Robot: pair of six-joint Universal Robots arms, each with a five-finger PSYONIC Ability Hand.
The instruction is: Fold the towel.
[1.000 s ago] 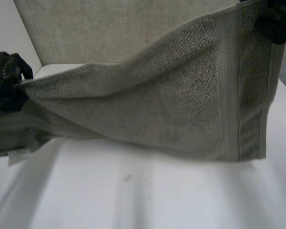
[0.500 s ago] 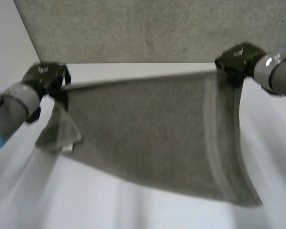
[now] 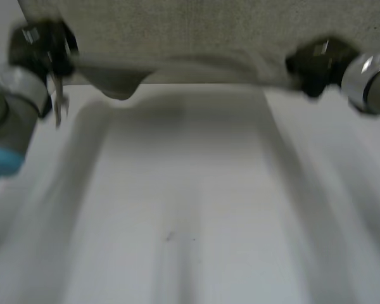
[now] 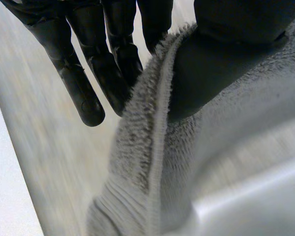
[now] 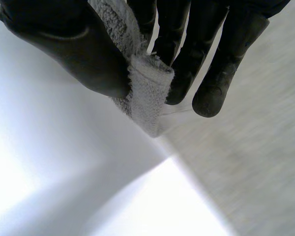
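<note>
White table (image 3: 190,202) fills the lower and middle frame of the head view. Towel (image 3: 123,82) spans the upper frame, sagging left of centre. It runs from the left hand (image 3: 41,47) at upper left to the right hand (image 3: 313,63) at upper right. Wrist views confirm both grips: each thumb pinches the towel's edge against the fingers.

The white table (image 3: 190,190) spreads on the near side of the left hand (image 3: 41,47) and the right hand (image 3: 313,63). A small dark speck (image 3: 170,236) sits on it, well short of both hands. Beyond the hands a grey textured stretch (image 3: 196,31) lies past the table's far edge.
</note>
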